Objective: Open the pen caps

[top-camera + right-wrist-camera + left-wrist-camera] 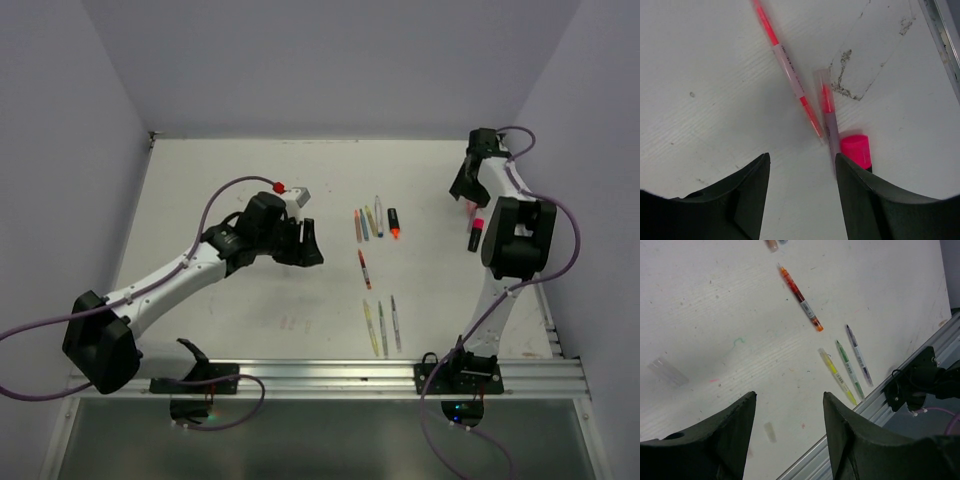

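Note:
My left gripper (306, 246) is open and empty above the table's middle left; in its wrist view (789, 399) bare table lies between the jaws. Ahead of it lie a red-orange pen (801, 299) and three slim pens, yellow (837, 376), green (850, 369) and purple (859, 355). My right gripper (463, 190) is open and empty at the far right. In its wrist view (802, 160) a pink pen (787, 72), a pen with a clear cap (827, 117) and a pink highlighter cap (856, 151) lie just ahead, by the right finger.
A row of slim pens (368, 222) and a black highlighter with an orange cap (394, 222) lie at the centre back. A clear cap-like piece (667, 372) lies to the left in the left wrist view. The metal rail (330, 378) runs along the near edge.

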